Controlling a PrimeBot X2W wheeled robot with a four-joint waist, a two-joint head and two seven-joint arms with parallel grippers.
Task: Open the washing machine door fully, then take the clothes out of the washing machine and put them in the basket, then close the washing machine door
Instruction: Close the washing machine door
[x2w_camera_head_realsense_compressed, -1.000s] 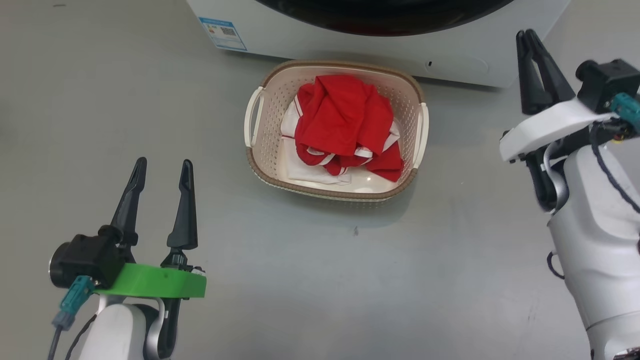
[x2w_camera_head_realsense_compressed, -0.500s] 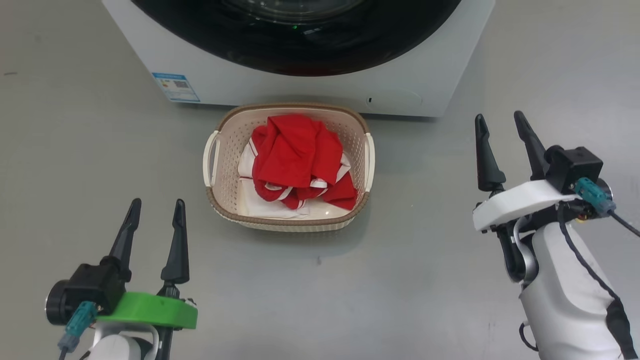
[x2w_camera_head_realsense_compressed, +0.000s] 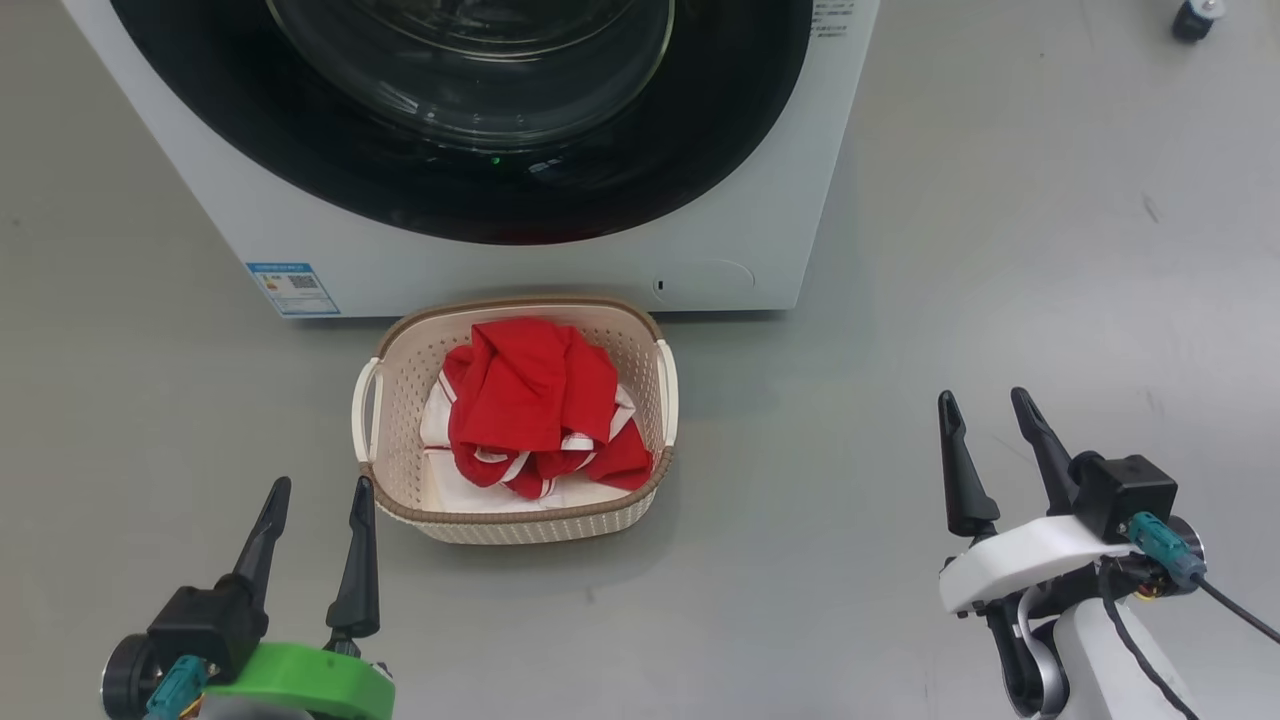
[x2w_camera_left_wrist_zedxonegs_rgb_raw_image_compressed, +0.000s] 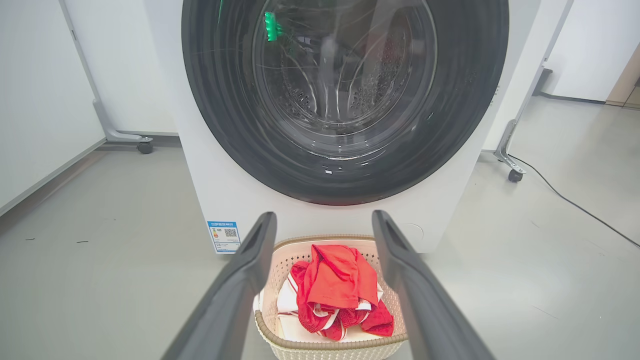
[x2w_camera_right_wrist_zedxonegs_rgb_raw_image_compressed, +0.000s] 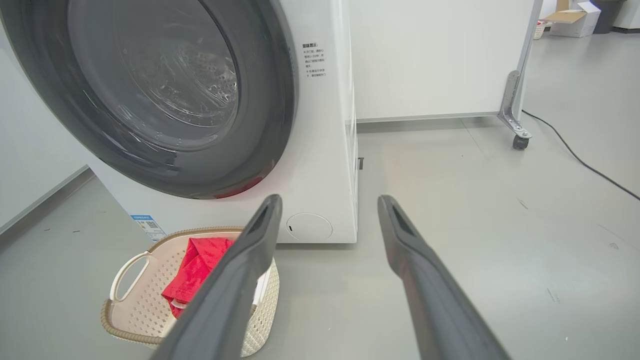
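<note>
The white washing machine (x2w_camera_head_realsense_compressed: 740, 230) stands ahead with its round black-rimmed door (x2w_camera_head_realsense_compressed: 300, 130) lying flat against the front, glass bowl at its centre. On the floor just before it sits the cream basket (x2w_camera_head_realsense_compressed: 400, 380) holding the red clothes (x2w_camera_head_realsense_compressed: 535, 400) with white trim. My left gripper (x2w_camera_head_realsense_compressed: 320, 485) is open at the lower left, close to the basket's near left corner. Over at the lower right, well clear of the basket, my right gripper (x2w_camera_head_realsense_compressed: 985, 400) is open too. The door (x2w_camera_left_wrist_zedxonegs_rgb_raw_image_compressed: 225, 125), basket (x2w_camera_left_wrist_zedxonegs_rgb_raw_image_compressed: 285, 340) and clothes (x2w_camera_left_wrist_zedxonegs_rgb_raw_image_compressed: 340, 285) face the left wrist view; my left gripper (x2w_camera_left_wrist_zedxonegs_rgb_raw_image_compressed: 322, 217) is empty.
Grey floor surrounds the machine. White panels on wheeled feet (x2w_camera_right_wrist_zedxonegs_rgb_raw_image_compressed: 520, 142) stand behind and beside it, and a black cable (x2w_camera_right_wrist_zedxonegs_rgb_raw_image_compressed: 580, 160) runs across the floor at the right. A blue label sticker (x2w_camera_head_realsense_compressed: 293, 288) marks the machine's lower left front.
The head camera has tilted up, so more of the machine and door shows. My right gripper went from shut to open and moved from beside the machine to the lower right.
</note>
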